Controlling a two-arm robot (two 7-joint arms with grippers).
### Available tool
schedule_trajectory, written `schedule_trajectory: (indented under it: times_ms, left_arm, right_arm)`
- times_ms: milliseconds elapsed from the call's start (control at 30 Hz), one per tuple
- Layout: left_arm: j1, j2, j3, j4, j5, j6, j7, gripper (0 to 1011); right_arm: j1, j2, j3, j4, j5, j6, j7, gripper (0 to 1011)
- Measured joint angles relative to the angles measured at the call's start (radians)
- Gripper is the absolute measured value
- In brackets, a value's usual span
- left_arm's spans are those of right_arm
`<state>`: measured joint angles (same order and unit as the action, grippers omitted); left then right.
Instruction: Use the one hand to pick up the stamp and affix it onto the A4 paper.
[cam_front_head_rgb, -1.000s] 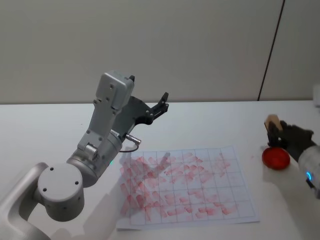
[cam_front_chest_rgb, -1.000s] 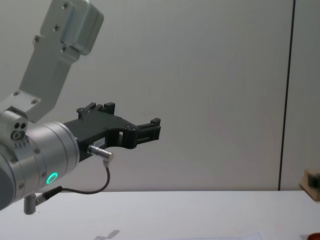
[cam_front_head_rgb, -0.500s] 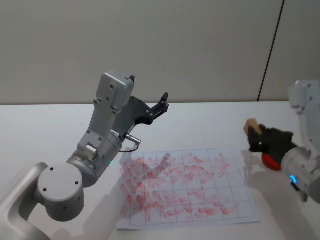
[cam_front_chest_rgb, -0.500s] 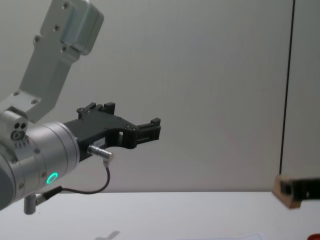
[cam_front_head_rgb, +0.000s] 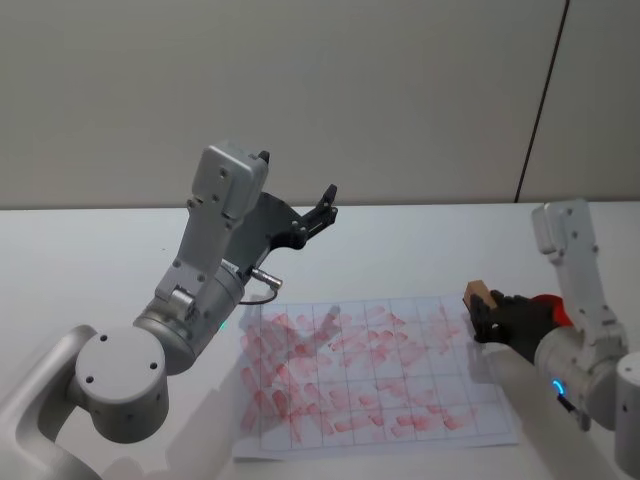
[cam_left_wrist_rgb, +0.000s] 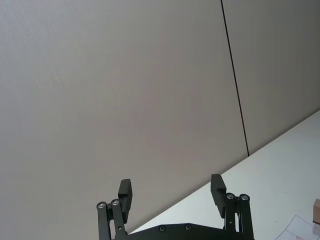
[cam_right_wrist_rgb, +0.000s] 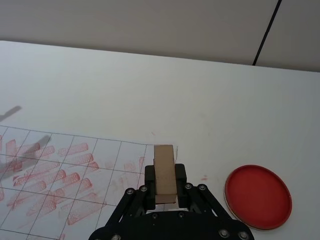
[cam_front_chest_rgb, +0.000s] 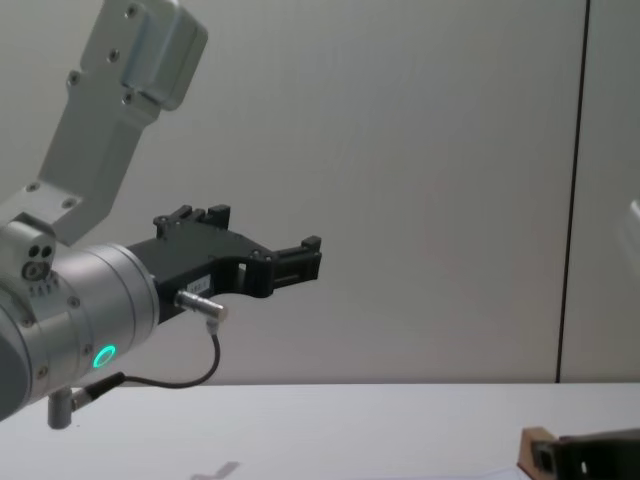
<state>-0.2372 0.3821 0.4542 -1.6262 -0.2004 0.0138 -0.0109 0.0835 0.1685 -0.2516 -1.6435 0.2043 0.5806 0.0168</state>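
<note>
The stamp (cam_front_head_rgb: 478, 294), a small tan wooden block, is clamped between the black fingers of my right gripper (cam_front_head_rgb: 483, 316). It hangs just above the right edge of the A4 paper (cam_front_head_rgb: 370, 372), a white sheet with a ruled grid covered in red stamp marks. In the right wrist view the stamp (cam_right_wrist_rgb: 165, 172) sticks out past the right gripper (cam_right_wrist_rgb: 165, 177), over the paper's (cam_right_wrist_rgb: 75, 165) far right corner. The chest view has the stamp (cam_front_chest_rgb: 535, 447) low at the right. My left gripper (cam_front_head_rgb: 325, 205) is raised high behind the paper, open and holding nothing.
A round red ink pad (cam_right_wrist_rgb: 257, 196) lies on the white table to the right of the paper, partly hidden behind my right gripper in the head view (cam_front_head_rgb: 556, 312). The left arm's large elbow (cam_front_head_rgb: 120, 385) stands at the table's front left. A grey wall is behind.
My right gripper has carried the stamp leftward and down, away from the red ink pad to the paper's right edge. The left arm has not moved.
</note>
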Motion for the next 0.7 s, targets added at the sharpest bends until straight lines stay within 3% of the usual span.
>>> schedule_trajectory:
  times_ms: [700]
  left_arm:
    - [0.000, 0.000, 0.000, 0.000, 0.000, 0.000, 0.000, 1001]
  right_arm:
    - [0.033, -0.023, -0.010, 0.126, -0.032, -0.050, 0.041, 216]
